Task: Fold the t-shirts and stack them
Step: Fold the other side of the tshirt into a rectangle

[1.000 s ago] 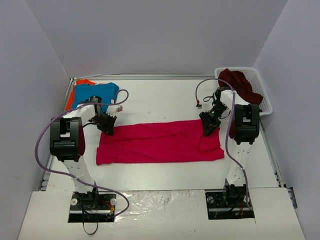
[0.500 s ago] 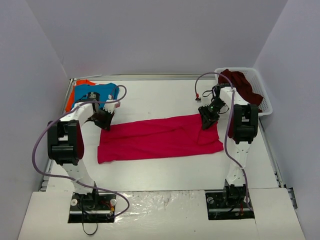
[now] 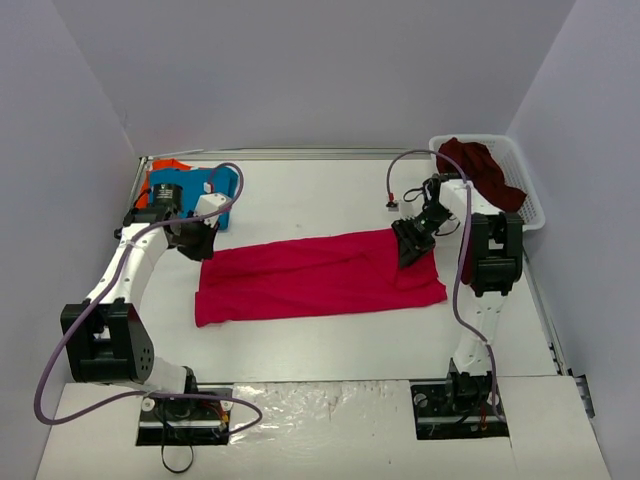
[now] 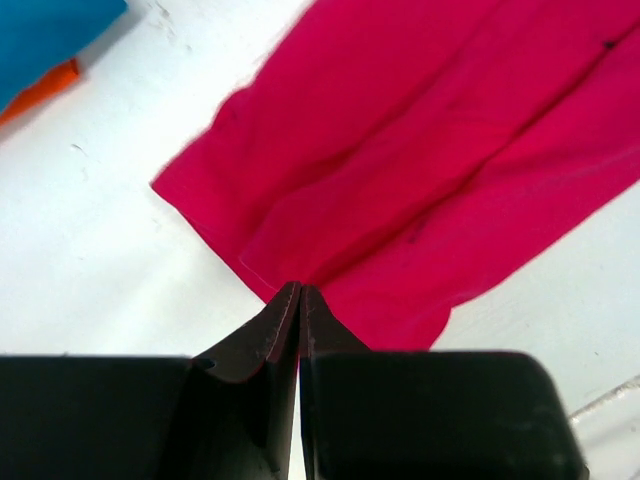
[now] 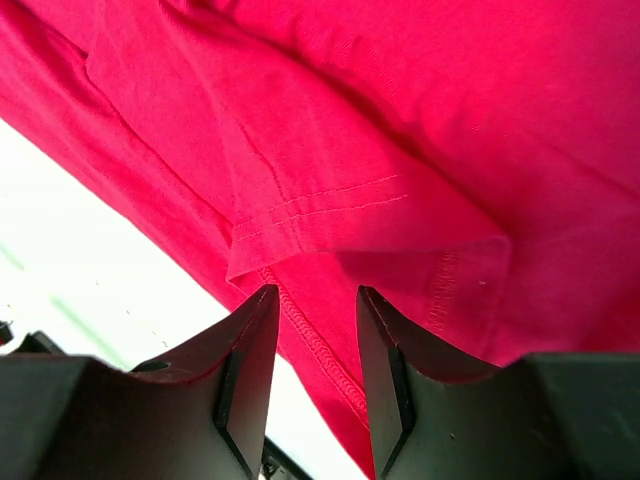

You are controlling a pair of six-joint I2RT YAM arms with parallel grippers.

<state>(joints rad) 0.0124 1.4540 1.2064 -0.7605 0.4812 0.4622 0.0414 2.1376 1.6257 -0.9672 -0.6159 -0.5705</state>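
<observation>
2 folds make this job, and the pink shirt [image 3: 320, 275] lies folded lengthwise on the table [image 3: 330, 195]. Your left gripper [image 3: 198, 243] is shut well above its end, hold unclear. Your right gripper [image 3: 408, 245] is part-open and empty. Next, regrasp for the crosswise fold.

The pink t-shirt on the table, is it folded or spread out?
Folded lengthwise: from above the pink t-shirt is a long narrow band, and the right wrist view shows a hemmed layer over more cloth.

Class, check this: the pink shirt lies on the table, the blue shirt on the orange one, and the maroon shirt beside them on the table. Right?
No: the maroon shirt is in the basket, as the top view shows. The rest holds.
</observation>
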